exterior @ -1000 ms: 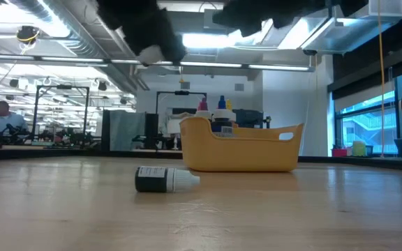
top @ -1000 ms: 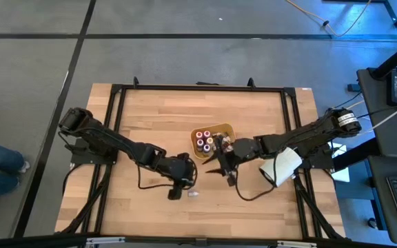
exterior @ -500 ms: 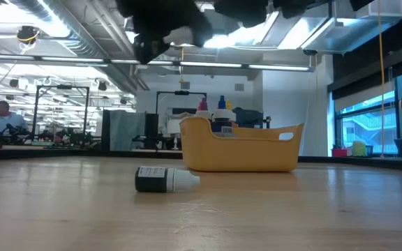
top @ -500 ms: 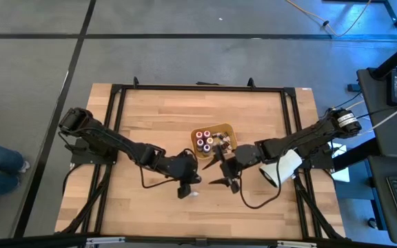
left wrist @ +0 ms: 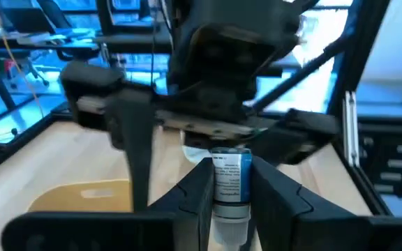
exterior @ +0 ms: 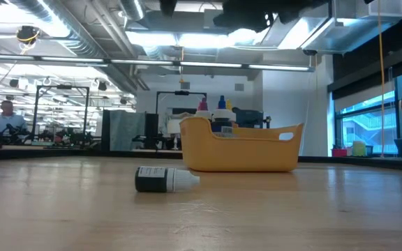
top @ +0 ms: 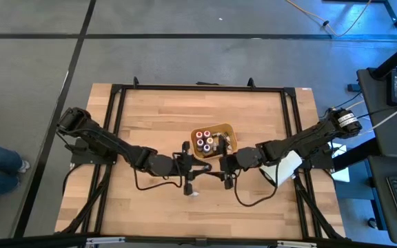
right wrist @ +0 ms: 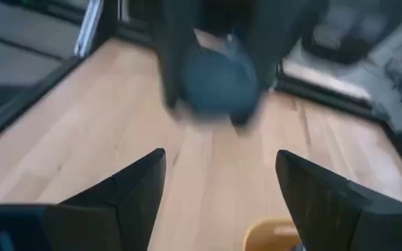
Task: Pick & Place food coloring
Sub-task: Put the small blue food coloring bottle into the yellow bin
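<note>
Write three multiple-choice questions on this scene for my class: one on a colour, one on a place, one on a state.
1. The tray is: A yellow-orange; B green; C white.
2. The dark bottle lies: A inside the tray; B on the table, outside the tray; C in the right gripper.
3. The left gripper is: A open and empty; B gripping the tray; C shut on a blue-labelled bottle.
Answers: 1 A, as the high and low views show. 2 B, it lies on its side on bare wood, and the right gripper is open. 3 C, its fingers clamp that bottle in the left wrist view.
</note>
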Motion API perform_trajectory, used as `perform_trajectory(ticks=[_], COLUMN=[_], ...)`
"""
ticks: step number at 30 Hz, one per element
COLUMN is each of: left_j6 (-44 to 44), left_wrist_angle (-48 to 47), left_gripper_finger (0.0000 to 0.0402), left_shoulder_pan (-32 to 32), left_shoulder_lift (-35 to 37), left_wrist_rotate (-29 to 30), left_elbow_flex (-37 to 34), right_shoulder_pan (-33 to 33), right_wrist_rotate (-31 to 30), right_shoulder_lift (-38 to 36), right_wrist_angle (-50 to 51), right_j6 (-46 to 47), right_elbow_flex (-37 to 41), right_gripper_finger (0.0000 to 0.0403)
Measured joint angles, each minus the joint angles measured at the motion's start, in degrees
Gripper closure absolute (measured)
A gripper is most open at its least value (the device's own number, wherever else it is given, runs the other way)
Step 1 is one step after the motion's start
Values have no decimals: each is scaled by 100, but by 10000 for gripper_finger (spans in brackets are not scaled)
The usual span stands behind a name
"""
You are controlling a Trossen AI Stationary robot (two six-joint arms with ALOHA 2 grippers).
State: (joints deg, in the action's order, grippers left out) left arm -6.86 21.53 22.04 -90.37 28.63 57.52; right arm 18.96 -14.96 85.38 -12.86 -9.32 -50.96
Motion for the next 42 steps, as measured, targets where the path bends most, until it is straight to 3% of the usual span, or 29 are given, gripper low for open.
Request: perform_trajectory(ticks=[4, 8, 16, 33, 37, 42], left_j6=[157, 429, 994, 1239, 1214, 1220], left_wrist_angle=[849, 1317, 1428, 1456, 1450, 1437], left_gripper_finger=[327, 327, 327, 319, 319, 315], left_shoulder_pan=[-104, -150, -152, -150, -150, -152], left_shoulder_lift=[-2, -6, -4, -4, -4, -4], left_wrist_rotate=[-67, -584, -820, -809, -825, -826], left_elbow_flex=[-344, -496, -495, -495, -494, -486], right_shoulder_pan=[-2, -2, -4, 1, 22, 25], right_wrist_rotate=[346, 585, 722, 771, 756, 759], right_shoulder_lift=[-2, -2, -2, -2, -2, -2], right_wrist_angle=[-335, -639, -986, -888, -925, -943], right_j6=[-9, -58, -119, -107, -166, 8], right_elbow_flex=[0, 0, 0, 0, 0, 0], right_gripper_finger=[130, 130, 139, 338, 335, 295])
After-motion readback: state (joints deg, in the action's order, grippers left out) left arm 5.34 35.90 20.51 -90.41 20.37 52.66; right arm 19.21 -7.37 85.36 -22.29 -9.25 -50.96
